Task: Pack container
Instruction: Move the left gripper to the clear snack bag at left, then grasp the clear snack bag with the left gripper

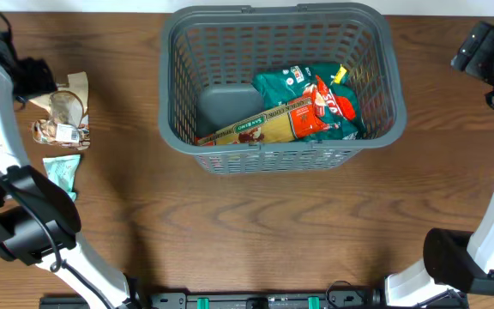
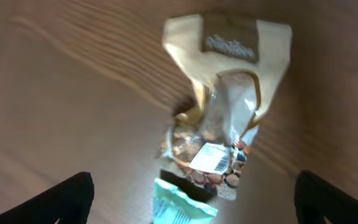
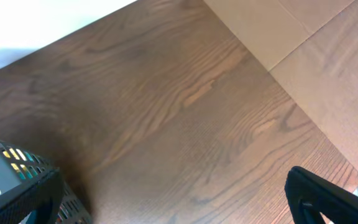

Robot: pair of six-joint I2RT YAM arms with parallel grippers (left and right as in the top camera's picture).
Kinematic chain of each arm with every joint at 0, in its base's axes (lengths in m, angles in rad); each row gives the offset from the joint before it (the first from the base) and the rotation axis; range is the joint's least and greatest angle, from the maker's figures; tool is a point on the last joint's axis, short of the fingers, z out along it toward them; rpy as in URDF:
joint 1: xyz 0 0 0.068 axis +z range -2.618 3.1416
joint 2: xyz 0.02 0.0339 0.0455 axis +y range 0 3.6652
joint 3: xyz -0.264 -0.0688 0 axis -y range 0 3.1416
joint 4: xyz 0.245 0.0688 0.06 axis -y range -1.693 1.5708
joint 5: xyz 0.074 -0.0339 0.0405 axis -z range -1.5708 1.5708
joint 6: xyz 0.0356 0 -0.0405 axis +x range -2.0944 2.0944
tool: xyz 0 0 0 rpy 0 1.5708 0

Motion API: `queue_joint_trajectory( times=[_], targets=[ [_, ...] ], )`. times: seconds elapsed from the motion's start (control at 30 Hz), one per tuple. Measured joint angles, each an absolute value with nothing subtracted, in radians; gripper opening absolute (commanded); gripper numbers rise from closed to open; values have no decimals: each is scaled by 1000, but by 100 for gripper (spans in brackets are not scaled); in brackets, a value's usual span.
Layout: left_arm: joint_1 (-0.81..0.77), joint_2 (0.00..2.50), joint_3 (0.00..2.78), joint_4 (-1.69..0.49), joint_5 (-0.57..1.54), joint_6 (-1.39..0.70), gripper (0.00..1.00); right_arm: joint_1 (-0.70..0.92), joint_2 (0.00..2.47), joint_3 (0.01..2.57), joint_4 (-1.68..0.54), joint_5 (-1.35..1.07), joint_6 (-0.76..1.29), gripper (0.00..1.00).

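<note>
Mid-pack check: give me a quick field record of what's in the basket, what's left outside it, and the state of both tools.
container: grey slotted basket, far centre of table
inside: green packet, red packet, long yellow-brown packet; left part of floor bare
outside: clear packet with beige header, teal packet, both left of the container
left tool: open, above the clear packet, holding nothing
right tool: open, empty, right of the container

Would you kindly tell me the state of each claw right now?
Left claw: open, holding nothing.
Right claw: open, holding nothing.
</note>
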State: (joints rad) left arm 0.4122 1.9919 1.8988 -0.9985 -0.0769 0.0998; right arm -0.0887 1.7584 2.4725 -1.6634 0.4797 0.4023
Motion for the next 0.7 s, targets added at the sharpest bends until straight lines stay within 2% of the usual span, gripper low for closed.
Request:
queue_joint_trajectory(
  times=[0.33, 0.7],
  targets=[
    [419, 2020, 1640, -758, -7, 246, 92, -89, 1758, 2473, -1663, 480, 402, 99],
    [476, 2106, 1625, -690, 97, 270, 95, -89, 1758, 2473, -1664, 480, 402, 99]
  ],
)
